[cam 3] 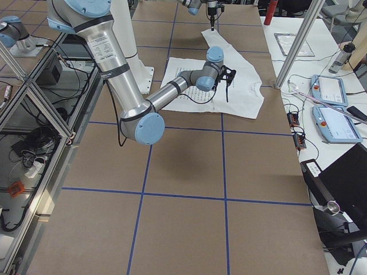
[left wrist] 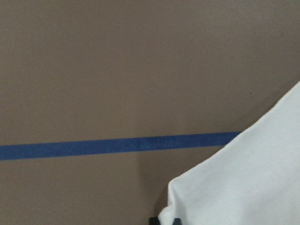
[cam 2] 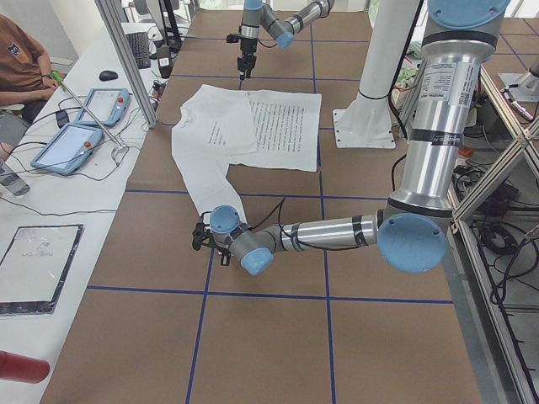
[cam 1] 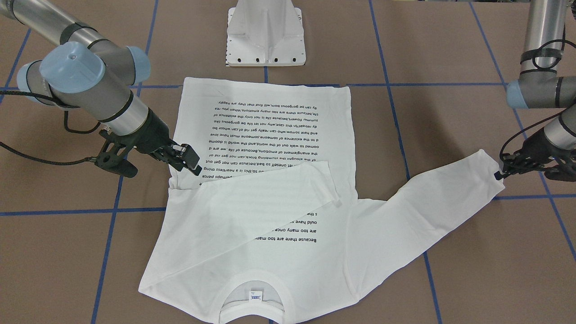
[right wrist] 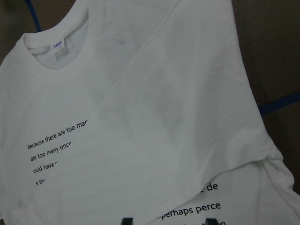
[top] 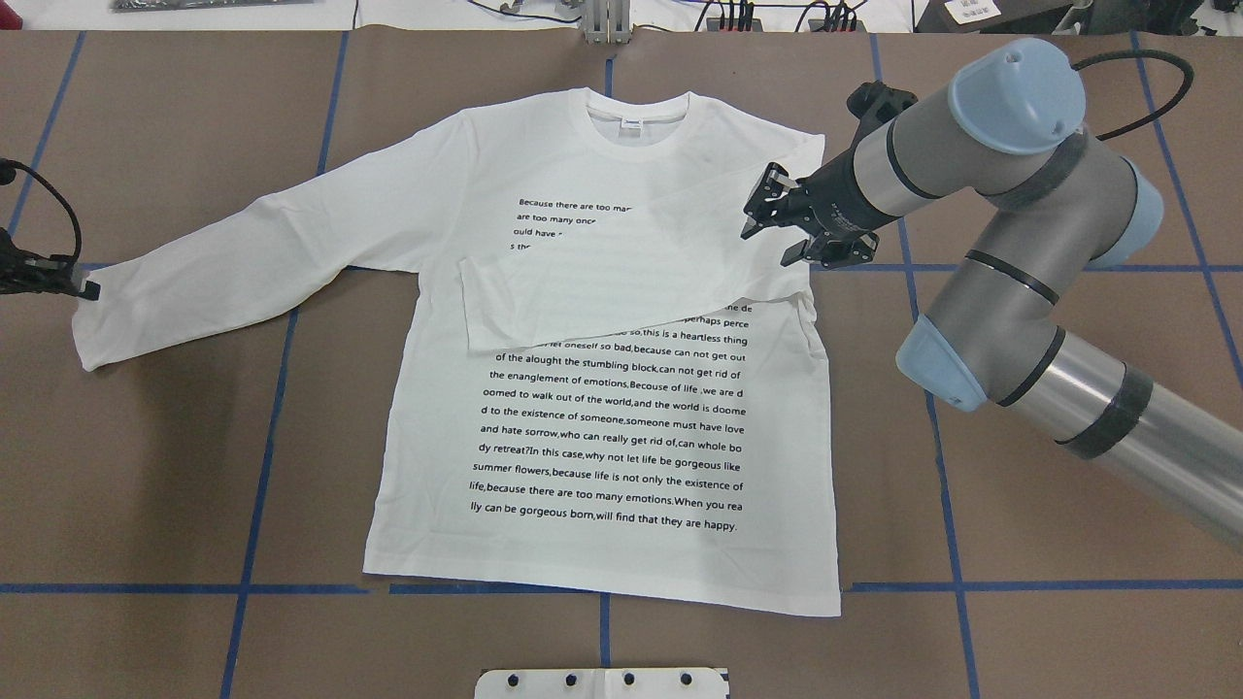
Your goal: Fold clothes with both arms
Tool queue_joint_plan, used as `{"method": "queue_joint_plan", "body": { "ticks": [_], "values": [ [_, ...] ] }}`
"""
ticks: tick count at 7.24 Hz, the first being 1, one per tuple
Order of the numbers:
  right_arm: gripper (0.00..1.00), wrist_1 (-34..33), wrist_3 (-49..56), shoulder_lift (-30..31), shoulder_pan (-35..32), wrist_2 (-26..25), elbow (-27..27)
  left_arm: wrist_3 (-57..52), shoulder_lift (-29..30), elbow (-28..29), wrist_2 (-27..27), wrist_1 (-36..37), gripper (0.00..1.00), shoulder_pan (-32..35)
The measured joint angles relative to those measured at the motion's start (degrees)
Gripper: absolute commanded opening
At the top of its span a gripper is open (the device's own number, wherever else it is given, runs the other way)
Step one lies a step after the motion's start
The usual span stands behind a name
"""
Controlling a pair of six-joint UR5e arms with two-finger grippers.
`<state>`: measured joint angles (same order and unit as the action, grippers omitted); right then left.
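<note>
Long-sleeved T-shirt (top: 602,427) looked light, limp; likely best pinched at the cuff (top: 92,335). Right gripper (top: 759,206) gaped, empty; left gripper (top: 85,289) touched cuff, grip unclear.

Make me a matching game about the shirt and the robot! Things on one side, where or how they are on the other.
1 sleeve on robot's right
2 sleeve on robot's left
3 neck label
4 right gripper

A inside the collar
B open, over the shirt
C stretched out on the table
D folded across the printed text

Pairs: 1-D, 2-C, 3-A, 4-B.
</note>
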<state>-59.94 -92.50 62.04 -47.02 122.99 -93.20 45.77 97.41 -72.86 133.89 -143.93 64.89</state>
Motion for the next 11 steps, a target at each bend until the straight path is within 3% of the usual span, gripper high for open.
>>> {"method": "queue_joint_plan", "body": {
  "ticks": [3, 5, 7, 9, 11],
  "values": [
    [1.00, 0.1, 2.3, 1.8, -3.7, 3.1, -0.1, 19.9, 3.5, -13.5, 2.2, 0.3, 0.00, -4.3],
    [1.00, 0.1, 11.3, 6.1, -8.7, 7.9, -0.1, 38.8, 15.8, -15.3, -2.7, 1.4, 0.00, -13.1],
    [1.00, 0.1, 19.2, 10.6, -13.1, 11.8, -0.1, 51.8, 31.6, -11.2, -13.9, 4.8, 0.00, -22.0],
    [1.00, 0.2, 23.8, 13.4, -15.3, 13.3, -0.1, 56.6, 45.6, -1.5, -23.3, 5.6, 0.00, -28.2],
    [1.00, 0.2, 25.5, 14.9, -16.4, 13.8, -0.1, 57.5, 51.3, 4.5, -33.0, 5.2, 0.00, -35.2]
  ]
}}
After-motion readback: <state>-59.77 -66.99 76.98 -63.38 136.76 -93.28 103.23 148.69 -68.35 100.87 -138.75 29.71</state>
